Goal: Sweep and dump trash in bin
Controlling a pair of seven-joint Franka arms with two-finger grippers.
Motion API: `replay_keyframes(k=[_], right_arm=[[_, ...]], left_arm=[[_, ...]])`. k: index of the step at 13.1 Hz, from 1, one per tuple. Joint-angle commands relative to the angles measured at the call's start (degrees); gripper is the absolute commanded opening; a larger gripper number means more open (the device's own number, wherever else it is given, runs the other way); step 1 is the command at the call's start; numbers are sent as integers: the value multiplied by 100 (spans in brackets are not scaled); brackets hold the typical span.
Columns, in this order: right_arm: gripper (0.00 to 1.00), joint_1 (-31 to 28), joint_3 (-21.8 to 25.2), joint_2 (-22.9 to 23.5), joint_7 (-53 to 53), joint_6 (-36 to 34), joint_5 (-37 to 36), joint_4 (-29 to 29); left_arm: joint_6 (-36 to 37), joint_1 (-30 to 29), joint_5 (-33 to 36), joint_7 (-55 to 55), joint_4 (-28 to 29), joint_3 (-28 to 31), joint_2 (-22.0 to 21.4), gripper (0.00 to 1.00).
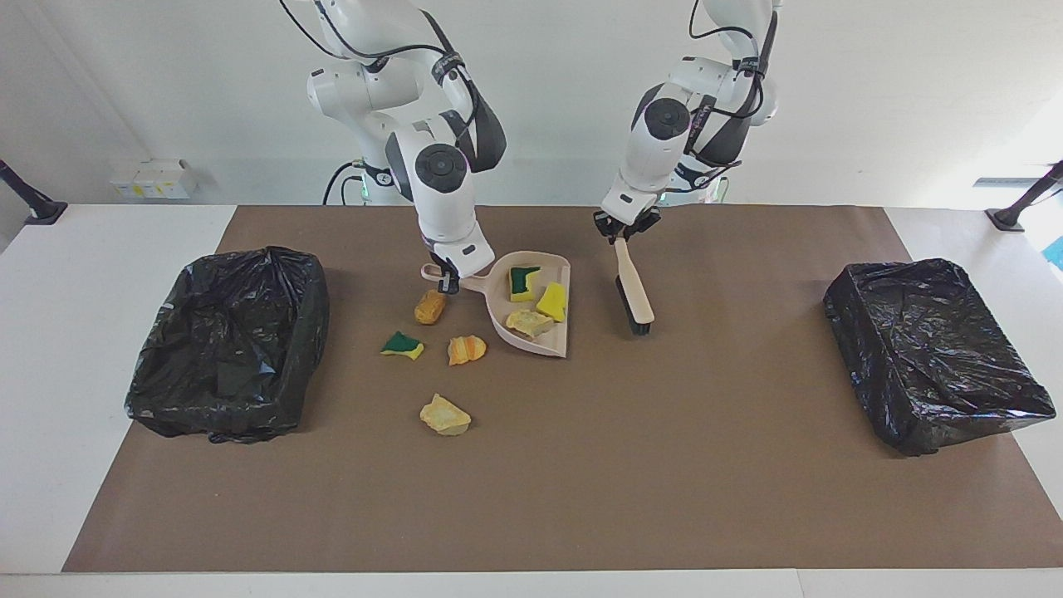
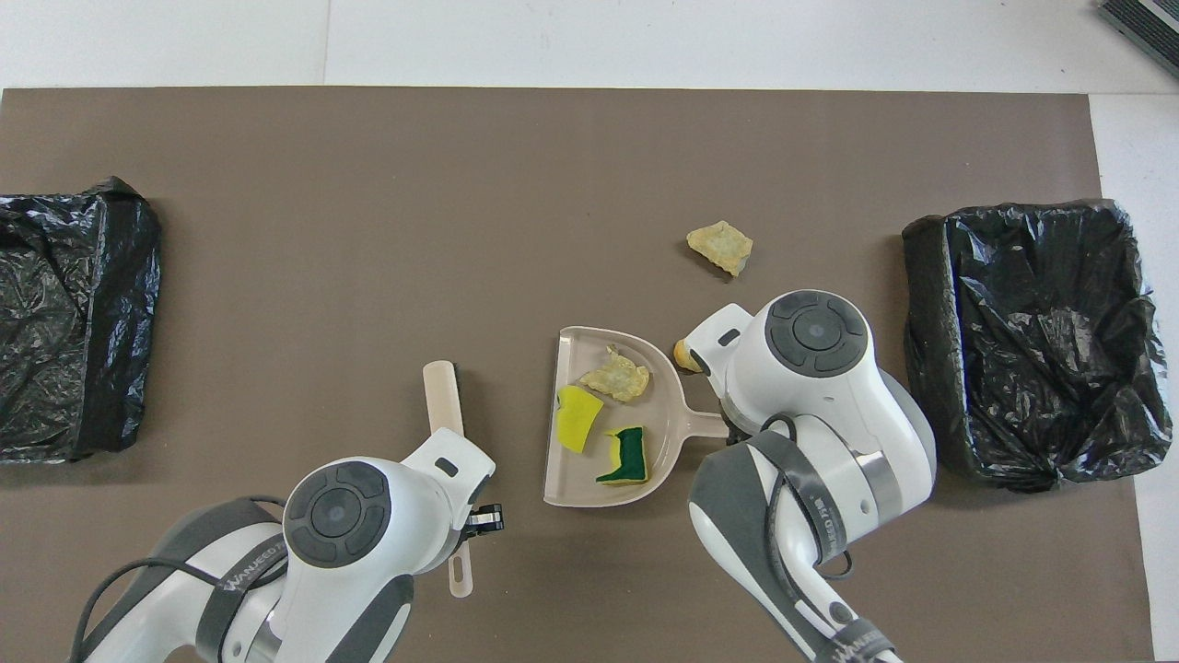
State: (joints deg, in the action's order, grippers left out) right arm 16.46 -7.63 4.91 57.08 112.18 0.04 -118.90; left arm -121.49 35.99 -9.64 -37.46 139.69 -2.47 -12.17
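My right gripper [image 1: 448, 282] is shut on the handle of the beige dustpan [image 1: 501, 306], which is held up above the brown mat. In the pan lie three scraps of trash: a green-topped sponge piece [image 1: 523, 282], a yellow one [image 1: 553, 301] and a tan foam chunk [image 1: 529, 322]. Several more scraps lie on the mat beside the pan toward the right arm's end: two orange chunks [image 1: 429, 306] [image 1: 466, 350], a green sponge piece [image 1: 403, 345] and a tan chunk [image 1: 445, 414] [image 2: 720, 247]. My left gripper [image 1: 624, 231] is shut on the brush [image 1: 633, 291], bristles down by the pan's open edge.
Two bins lined with black bags stand on the mat, one [image 1: 309, 307] at the right arm's end close to the loose scraps, the other [image 1: 864, 328] at the left arm's end. White table shows past both ends of the brown mat [image 1: 581, 482].
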Motion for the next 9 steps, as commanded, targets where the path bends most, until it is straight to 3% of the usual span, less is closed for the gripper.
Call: replay_keyframes(k=[1,4,9], right_arm=[[0,-318,-37,-279,303,-336,163,121],[0,-687,-19,-586,303,-538,163,279],[0,-1793,16,-702,601,-1408,146,1166]], left_arm=[[109,40,138,-288,57,-367,-223,0],[-5,310,129,-936,102,-509,-259,0],[-655,1110,68,-1570,286,-509,38,0]])
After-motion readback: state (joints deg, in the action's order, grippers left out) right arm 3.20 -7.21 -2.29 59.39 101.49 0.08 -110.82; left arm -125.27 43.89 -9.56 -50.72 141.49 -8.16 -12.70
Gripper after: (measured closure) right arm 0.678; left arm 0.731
